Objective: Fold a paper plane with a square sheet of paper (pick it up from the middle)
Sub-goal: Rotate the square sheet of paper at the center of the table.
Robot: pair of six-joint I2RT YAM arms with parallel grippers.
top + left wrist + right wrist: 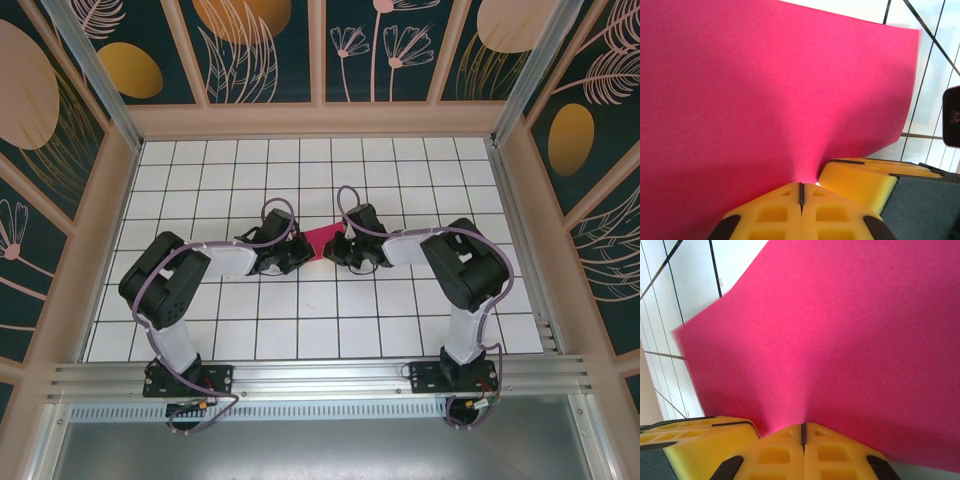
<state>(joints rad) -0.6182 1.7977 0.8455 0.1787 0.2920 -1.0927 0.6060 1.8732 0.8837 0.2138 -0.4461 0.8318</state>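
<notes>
The square sheet of paper is magenta-pink and sits between the two arms at the middle of the tiled table. In the left wrist view the sheet puckers into a ridge that runs into my left gripper, whose yellow fingers are shut on it. My right gripper is likewise shut on a pinched ridge of the sheet. The two grippers, left and right, nearly touch tip to tip; the right gripper's yellow finger lies just beside my left one. The paper plane is out of view.
White grid tiles cover the table inside a beige frame with patterned walls. An aluminium rail runs along the near edge by the arm bases. Bare tiles show beyond the sheet's edge.
</notes>
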